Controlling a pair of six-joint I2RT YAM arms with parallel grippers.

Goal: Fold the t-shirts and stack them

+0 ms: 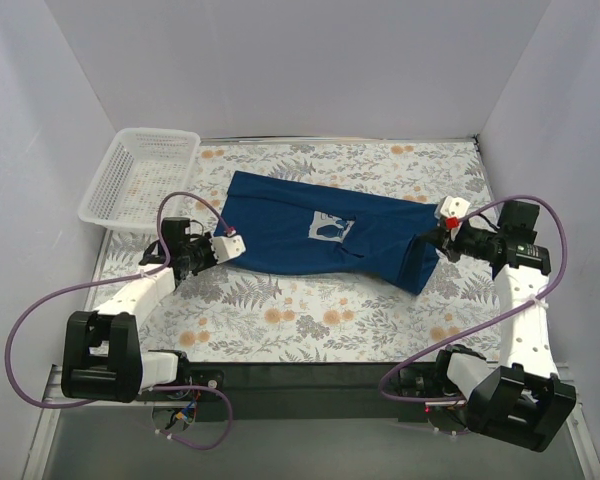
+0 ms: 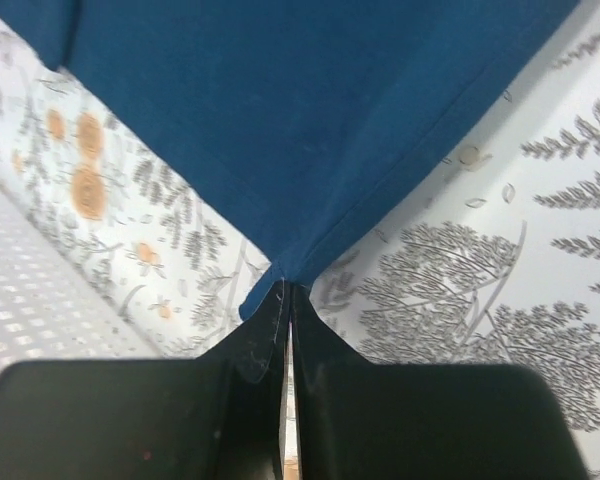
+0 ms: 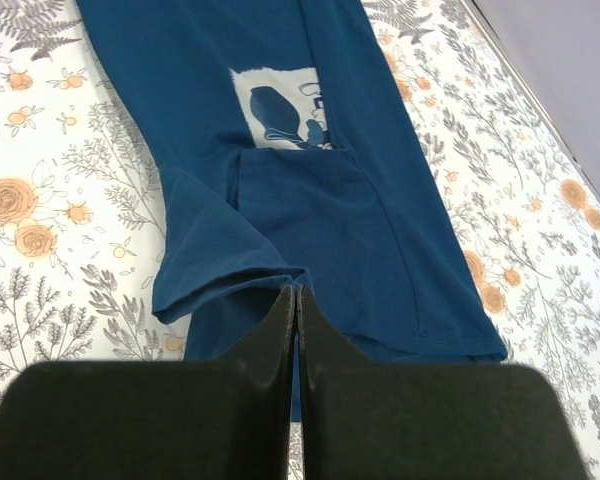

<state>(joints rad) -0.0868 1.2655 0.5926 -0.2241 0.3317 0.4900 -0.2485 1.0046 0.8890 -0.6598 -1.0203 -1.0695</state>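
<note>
A navy blue t-shirt with a pale chest graphic lies folded lengthwise across the middle of the floral table. My left gripper is shut on its left corner, which shows pinched at the fingertips in the left wrist view. My right gripper is shut on the shirt's right end, gripping a bunched fold by the sleeve. The shirt stretches away from the right fingers, with the graphic showing.
A white lattice basket stands empty at the back left, and its wall shows in the left wrist view. Grey walls close in the table on three sides. Purple cables loop beside both arms.
</note>
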